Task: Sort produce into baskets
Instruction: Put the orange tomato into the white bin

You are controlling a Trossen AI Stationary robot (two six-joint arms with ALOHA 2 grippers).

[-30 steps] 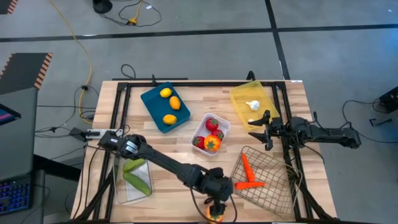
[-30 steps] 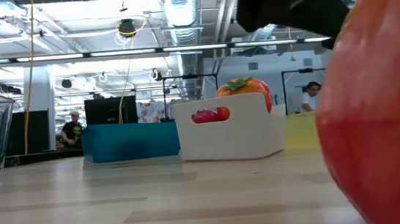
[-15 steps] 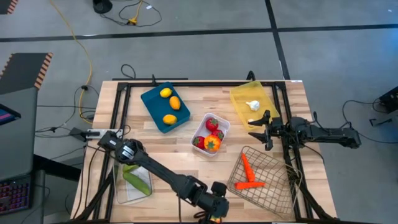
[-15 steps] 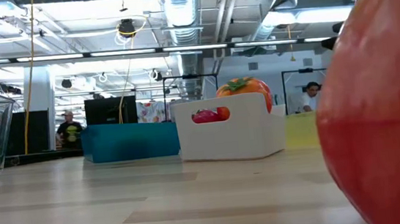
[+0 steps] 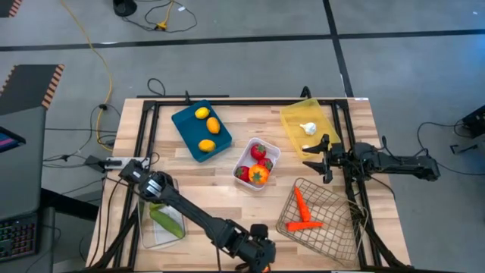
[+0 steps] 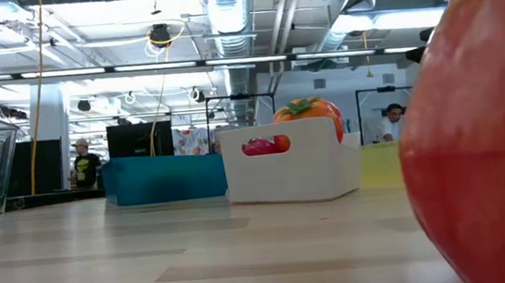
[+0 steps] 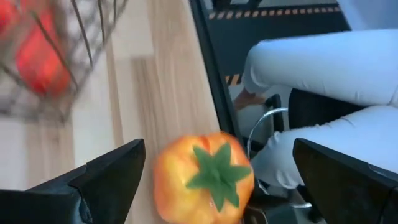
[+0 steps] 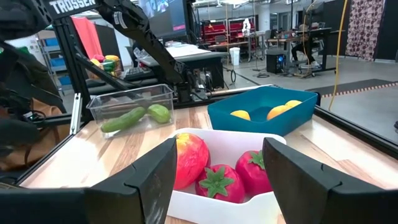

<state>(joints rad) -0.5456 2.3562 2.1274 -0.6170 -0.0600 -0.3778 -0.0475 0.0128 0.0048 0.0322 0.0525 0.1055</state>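
Observation:
An orange-red pepper (image 7: 202, 177) with a green stem stands on the wood at the table's near edge; in the low view it fills the right side (image 6: 480, 138). My left gripper (image 5: 258, 258) hangs over it, open; in the left wrist view (image 7: 219, 146) its fingers stand on either side of the pepper, apart from it. My right gripper (image 5: 324, 155) waits open at the right, between the yellow tray (image 5: 292, 121) and the wire basket (image 5: 333, 227); its wrist view (image 8: 219, 149) faces the white tray (image 8: 217, 208).
The teal tray (image 5: 182, 121) holds citrus, the yellow tray garlic (image 5: 308, 128), the white tray (image 5: 241, 159) red produce, the clear bin (image 5: 144, 227) cucumbers, the wire basket carrots (image 5: 303, 212). A person in light clothing (image 7: 323, 62) is just beyond the table's near edge.
My left gripper has moved toward the table's near edge until it stands over the pepper and hides it from the high view. It has left the top of the low view. The pepper has kept still.

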